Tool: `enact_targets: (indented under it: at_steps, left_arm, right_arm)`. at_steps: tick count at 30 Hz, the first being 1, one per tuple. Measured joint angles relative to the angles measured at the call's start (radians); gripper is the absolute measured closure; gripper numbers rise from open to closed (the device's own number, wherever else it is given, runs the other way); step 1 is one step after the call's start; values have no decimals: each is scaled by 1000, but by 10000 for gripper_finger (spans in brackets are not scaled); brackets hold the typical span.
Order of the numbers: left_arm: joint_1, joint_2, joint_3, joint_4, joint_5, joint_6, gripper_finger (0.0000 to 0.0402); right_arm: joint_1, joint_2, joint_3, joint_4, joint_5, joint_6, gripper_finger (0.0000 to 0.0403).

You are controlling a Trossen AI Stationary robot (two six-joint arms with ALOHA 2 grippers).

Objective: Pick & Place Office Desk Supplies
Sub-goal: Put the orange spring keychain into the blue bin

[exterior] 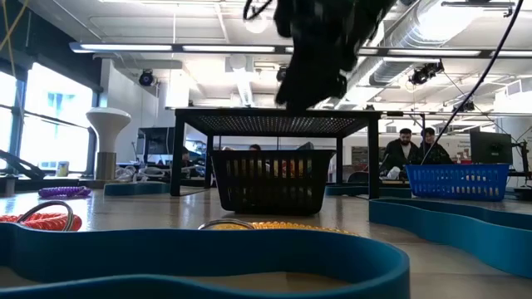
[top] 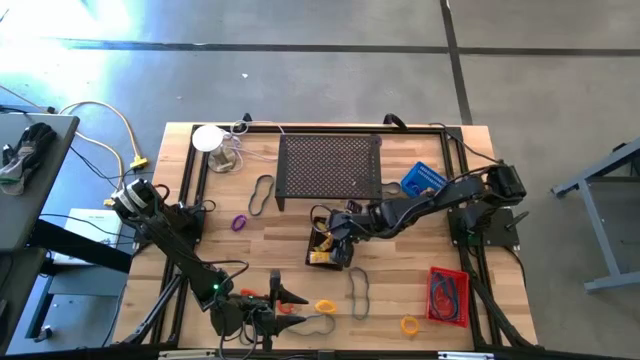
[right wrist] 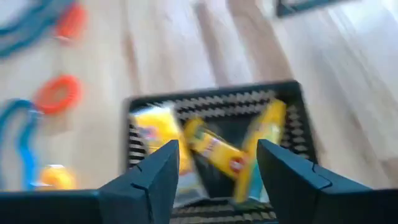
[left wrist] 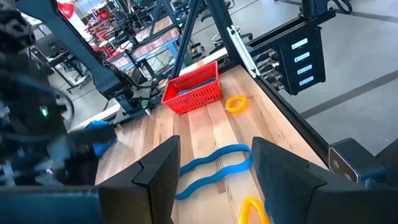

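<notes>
A black mesh basket [top: 349,262] stands at the table's middle with yellow packets [right wrist: 214,149] lying inside. My right gripper [right wrist: 214,177] hovers open directly above it, fingers pointing down; in the low view it hangs over the basket [exterior: 270,178]. My left gripper [left wrist: 214,180] is open near the near edge, pointing toward the table's right. Ahead of it a wavy rubber-band loop [left wrist: 214,168] lies flat on the wood, with a yellow ring [left wrist: 236,102] beyond. An orange ring [right wrist: 59,93], a purple ring [top: 240,222] and another loop [top: 261,195] lie loose on the table.
The black perforated stand [top: 330,165] sits behind the black basket. A blue basket [top: 422,180] is at the far right and a red basket [top: 448,295] at the near right. A white lamp-like object [top: 210,140] and cables lie at the far left corner.
</notes>
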Motion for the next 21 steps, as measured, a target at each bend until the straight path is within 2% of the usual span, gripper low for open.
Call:
enact_targets:
  at_steps: [5,11,14,18,21]
  left_arm:
    - [0,0,0,-6,0,-30,210]
    - [0,0,0,-14,3,-72,210]
    - [0,0,0,-21,14,-96,210]
    - [3,0,0,-71,14,-78,210]
    - [3,0,0,-82,14,-91,210]
  right_arm:
    - [25,-37,15,34,-67,-1,204]
    - [86,-60,18,132,-86,-49,206]
    - [120,-54,17,157,-58,-82,206]
    - [162,-23,17,225,61,-23,206]
    - [174,4,17,300,64,19,206]
